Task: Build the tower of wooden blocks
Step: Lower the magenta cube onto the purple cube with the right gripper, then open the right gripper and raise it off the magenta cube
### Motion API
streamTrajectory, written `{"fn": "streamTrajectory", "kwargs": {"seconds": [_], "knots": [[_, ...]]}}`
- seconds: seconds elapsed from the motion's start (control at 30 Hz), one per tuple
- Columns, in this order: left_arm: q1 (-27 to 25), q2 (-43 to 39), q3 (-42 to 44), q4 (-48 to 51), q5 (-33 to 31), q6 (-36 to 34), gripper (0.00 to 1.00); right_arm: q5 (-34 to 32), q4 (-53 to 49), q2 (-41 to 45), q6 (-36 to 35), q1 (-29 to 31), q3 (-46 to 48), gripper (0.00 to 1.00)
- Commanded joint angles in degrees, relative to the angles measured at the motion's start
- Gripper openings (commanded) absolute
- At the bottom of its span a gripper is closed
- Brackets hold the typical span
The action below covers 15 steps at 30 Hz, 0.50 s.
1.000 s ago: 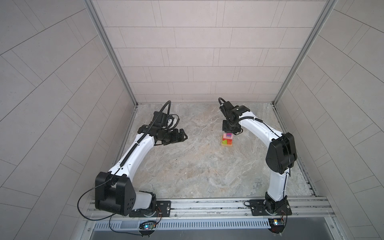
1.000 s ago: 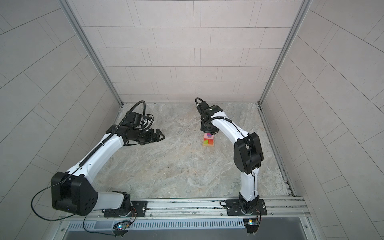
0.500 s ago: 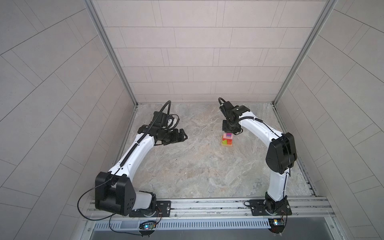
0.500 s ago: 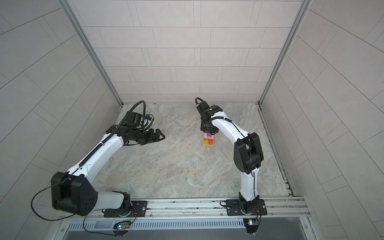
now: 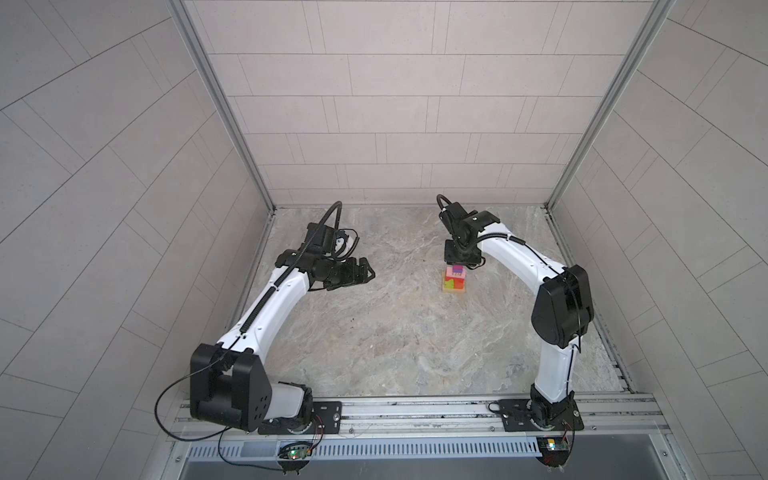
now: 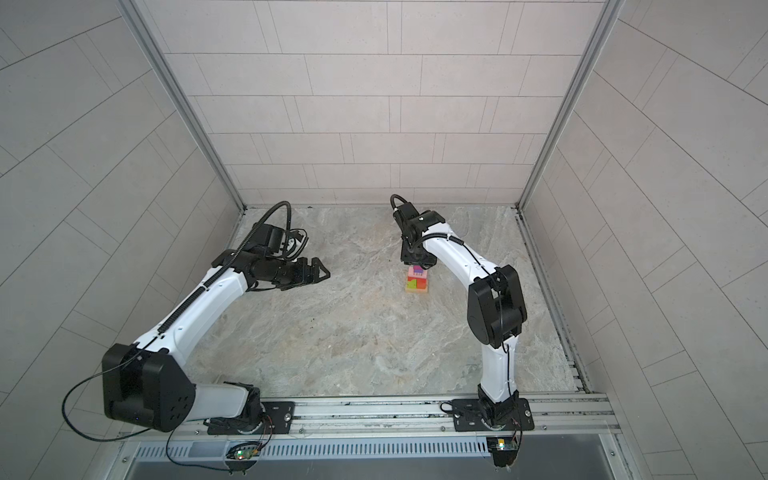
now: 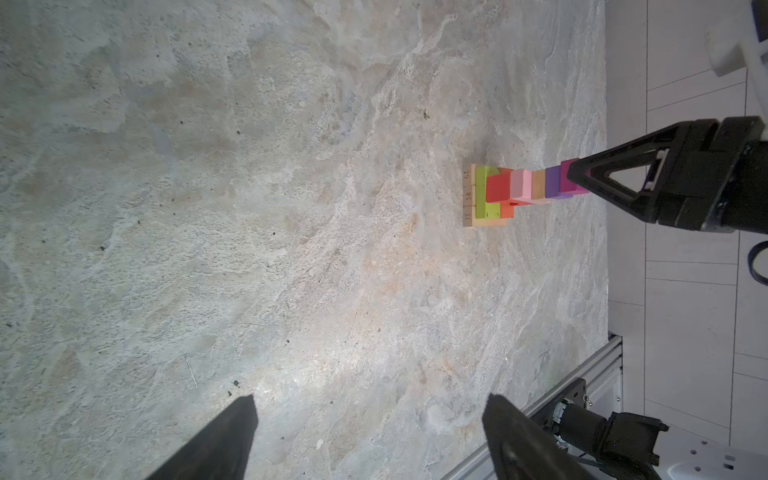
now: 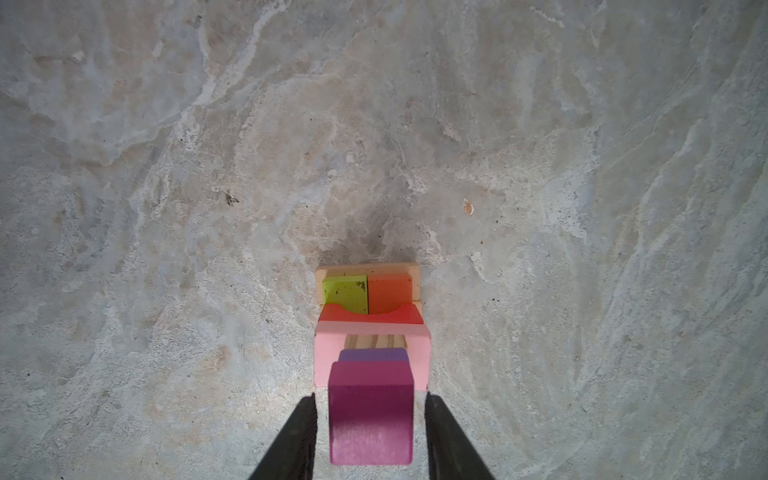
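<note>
links [image 5: 274, 307] white | joints [image 5: 226, 386] black | fingers [image 7: 224, 444] black | cables [image 5: 324, 218] black, looped

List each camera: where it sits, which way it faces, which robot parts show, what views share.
Both top views: high in front, facing down and back; left arm, right arm, left gripper, right gripper.
Left wrist: on the left arm, facing the wood block tower side-on; own open fingers, right gripper.
Right wrist: on the right arm, facing down the tower; own fingers.
All share the tower.
</note>
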State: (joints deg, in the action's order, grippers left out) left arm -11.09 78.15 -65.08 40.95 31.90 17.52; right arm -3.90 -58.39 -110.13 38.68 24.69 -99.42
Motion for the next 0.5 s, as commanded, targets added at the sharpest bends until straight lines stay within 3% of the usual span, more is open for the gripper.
{"fn": "streamTrajectory", "kwargs": {"seconds": [0.0,0.47], "knots": [[0.3,-1.1,0.7,0.0,0.4,-0.3,0.92,-0.9,-0.9,2.0,0.0,-0.2,0.3,0.43],[0.3,-1.0,0.7,-0.1,0.3,0.0,0.92,-1.2,-0.5,4.8,-1.9,-0.1,0.1,0.48]]}}
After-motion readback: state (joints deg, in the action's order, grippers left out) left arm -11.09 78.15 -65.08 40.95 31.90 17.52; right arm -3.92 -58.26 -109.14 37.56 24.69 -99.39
